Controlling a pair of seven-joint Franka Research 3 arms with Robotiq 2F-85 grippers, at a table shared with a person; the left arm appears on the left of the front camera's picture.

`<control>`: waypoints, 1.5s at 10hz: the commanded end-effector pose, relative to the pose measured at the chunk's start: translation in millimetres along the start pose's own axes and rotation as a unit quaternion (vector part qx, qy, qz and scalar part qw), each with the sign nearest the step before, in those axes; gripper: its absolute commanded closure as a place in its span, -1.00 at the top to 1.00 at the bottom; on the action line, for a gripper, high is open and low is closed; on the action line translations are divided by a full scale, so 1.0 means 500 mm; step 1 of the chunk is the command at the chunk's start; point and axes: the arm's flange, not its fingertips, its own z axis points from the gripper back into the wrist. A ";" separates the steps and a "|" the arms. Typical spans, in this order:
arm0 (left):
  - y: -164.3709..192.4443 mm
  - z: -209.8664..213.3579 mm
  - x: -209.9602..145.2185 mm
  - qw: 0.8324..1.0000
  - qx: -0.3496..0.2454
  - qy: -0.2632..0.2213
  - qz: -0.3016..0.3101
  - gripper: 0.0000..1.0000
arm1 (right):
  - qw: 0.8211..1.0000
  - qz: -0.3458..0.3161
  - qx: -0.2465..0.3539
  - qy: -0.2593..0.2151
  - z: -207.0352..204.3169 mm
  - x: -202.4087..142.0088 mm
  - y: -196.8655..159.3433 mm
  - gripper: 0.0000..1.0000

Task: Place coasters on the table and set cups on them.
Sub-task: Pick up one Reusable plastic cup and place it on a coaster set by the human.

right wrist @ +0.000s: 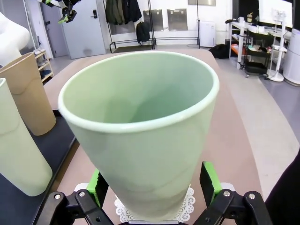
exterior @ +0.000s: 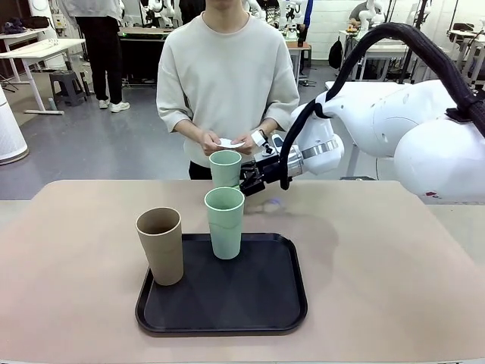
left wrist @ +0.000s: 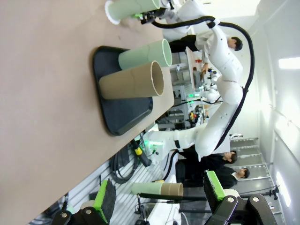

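Observation:
A mint green cup (exterior: 225,167) (right wrist: 140,126) stands on a lacy white coaster (right wrist: 187,206) on the far side of the table (exterior: 379,273). My right gripper (exterior: 248,183) (right wrist: 152,187) is open, with one finger on each side of this cup near its base. A second mint cup (exterior: 224,221) and a tan-brown cup (exterior: 160,245) stand on the black tray (exterior: 258,303). The person's hands hold a white coaster (exterior: 229,142) just beyond the far cup. In the left wrist view my left gripper (left wrist: 159,197) is open and holds nothing, far from the tray (left wrist: 122,112) and cups.
The tray lies at the front middle of the table. Bare tabletop stretches left and right of it. The person stands close to the far edge. My right arm (exterior: 394,129) reaches in from the right above the table.

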 end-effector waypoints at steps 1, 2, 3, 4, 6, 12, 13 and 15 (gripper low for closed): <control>-0.003 0.003 0.001 1.000 -0.005 -0.006 0.000 1.00 | 1.000 -0.007 -0.012 0.007 0.018 0.008 -0.011 1.00; -0.003 0.003 0.001 1.000 -0.005 -0.006 0.000 1.00 | 1.000 -0.009 -0.013 0.003 0.028 0.007 -0.011 1.00; -0.003 0.003 0.001 1.000 -0.005 -0.006 0.000 1.00 | 1.000 -0.009 -0.017 0.004 0.036 0.006 -0.011 1.00; -0.003 0.003 0.001 1.000 -0.005 -0.006 0.000 1.00 | 1.000 -0.010 -0.020 0.003 0.048 0.005 -0.011 1.00; -0.003 0.003 0.001 1.000 -0.005 -0.006 0.000 1.00 | 1.000 -0.011 -0.024 0.003 0.057 0.003 -0.011 1.00; -0.003 0.003 0.001 1.000 -0.005 -0.006 0.000 1.00 | 1.000 -0.014 -0.025 0.006 0.051 0.008 -0.011 1.00; -0.003 0.003 0.001 1.000 -0.005 -0.006 0.000 1.00 | 1.000 -0.015 -0.026 0.007 0.047 0.008 -0.011 1.00; -0.003 0.003 0.001 1.000 -0.005 -0.006 0.000 1.00 | 1.000 -0.018 -0.022 0.011 0.038 0.008 -0.011 1.00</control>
